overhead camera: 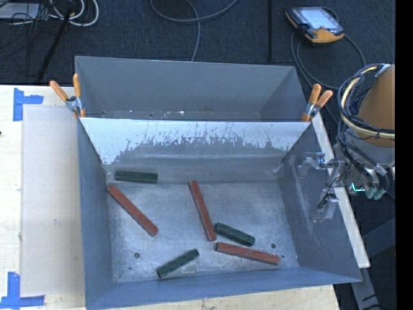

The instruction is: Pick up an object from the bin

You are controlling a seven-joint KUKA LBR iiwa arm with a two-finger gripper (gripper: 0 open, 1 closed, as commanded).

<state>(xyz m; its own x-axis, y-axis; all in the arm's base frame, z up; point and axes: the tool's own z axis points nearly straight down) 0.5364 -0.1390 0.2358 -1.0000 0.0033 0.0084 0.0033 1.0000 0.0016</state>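
My gripper hangs over the bin's right rim, above the sloping right wall, with nothing seen in it. The loose things nearest to it lie on the bin floor to its lower left: a short dark green bar and, just in front of it, a flat red-brown bar. A longer red-brown bar lies slanted in the middle of the floor. All three are well apart from the gripper.
Farther left lie another red-brown bar, a dark green bar by the back wall and a dark green bar near the front. The arm with its cables stands outside the bin at the right.
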